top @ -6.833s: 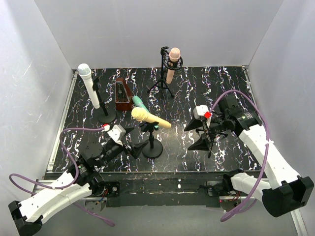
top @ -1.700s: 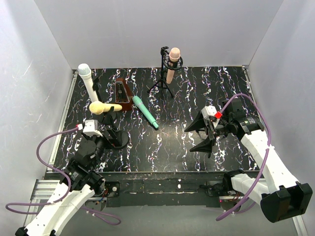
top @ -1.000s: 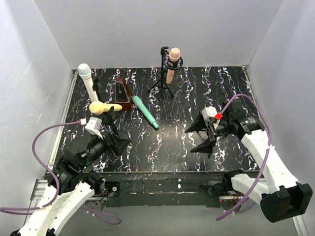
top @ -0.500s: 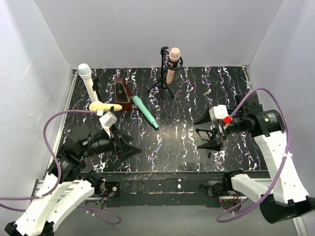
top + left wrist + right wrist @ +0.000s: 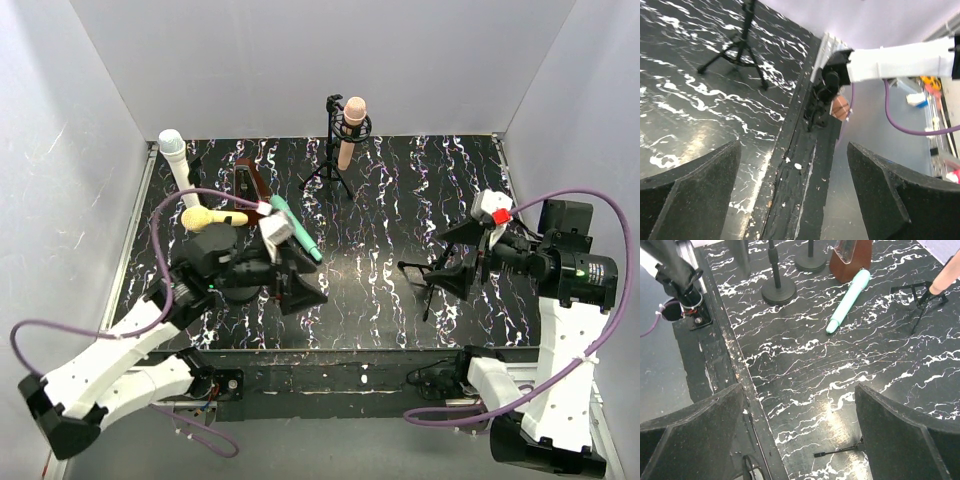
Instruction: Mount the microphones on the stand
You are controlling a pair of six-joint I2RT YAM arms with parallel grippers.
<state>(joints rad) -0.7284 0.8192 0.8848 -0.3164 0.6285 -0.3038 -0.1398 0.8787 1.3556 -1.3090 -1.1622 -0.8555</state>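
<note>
- The microphones are spread over the black marbled counter (image 5: 400,190), and by the look of it three of the four are already mounted, so the step in hand is judged to be the last one.
- The left hand (image 5: 300,285) is held above the counter left of centre. Its jaws are spread wide with nothing between them, and it is pointed toward the right side, away from the loose microphone.
- The right hand (image 5: 465,255) is poised near the right edge, likewise wide open and empty, and is faced toward the counter's middle.
- An empty tripod stand (image 5: 425,278) is seen between the middle and the right edge, close beneath the right hand; it is taken to be the remaining mount.
- A brown triangular block (image 5: 250,188) is set toward the far left and plays no part.
- The white microphone (image 5: 180,165) is held upright on a stand in the far left corner.
- The peach-pink microphone (image 5: 350,130) is clipped on a tripod at the middle of the far edge.
- The yellow microphone (image 5: 205,216) appears seated crosswise on a round-based stand near the left edge.
- The teal-green microphone (image 5: 300,235) is left lying flat, just beside the block and partly hidden by the left wrist.
- Next, a pinch across its slim body is called for, followed by a lift to the empty tripod's clip; steadying of that light stand is likely to be needed.
</note>
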